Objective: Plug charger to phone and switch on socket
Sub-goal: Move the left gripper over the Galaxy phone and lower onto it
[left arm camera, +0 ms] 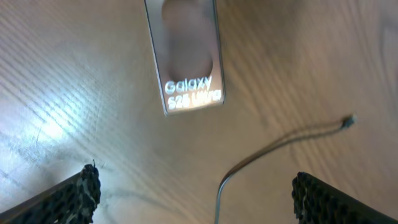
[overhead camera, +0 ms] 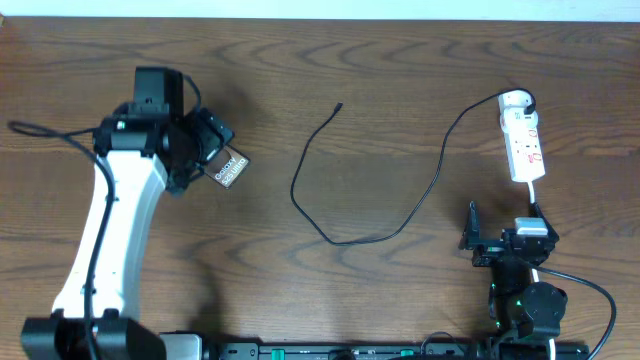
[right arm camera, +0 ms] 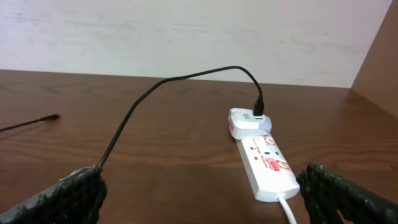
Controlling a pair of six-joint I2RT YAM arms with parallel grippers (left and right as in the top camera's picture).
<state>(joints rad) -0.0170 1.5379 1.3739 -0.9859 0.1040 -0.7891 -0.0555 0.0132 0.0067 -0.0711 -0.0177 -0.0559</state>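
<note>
The tip of the charger [overhead camera: 350,243] lies loose on the table, well apart from the phone [overhead camera: 231,167] just ahead of the left gripper [left arm camera: 193,186]. The socket [overhead camera: 523,145] lies near the right gripper [right arm camera: 202,186]. Both grippers' fingers stand apart and empty, so both steps are left

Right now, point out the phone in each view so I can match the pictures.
Overhead: phone left of centre, by the end of the left arm.
Left wrist: top centre, label end lowest.
Right wrist: not in it.
Shared landmark: the black cable's free tip, seen in all three.
</note>
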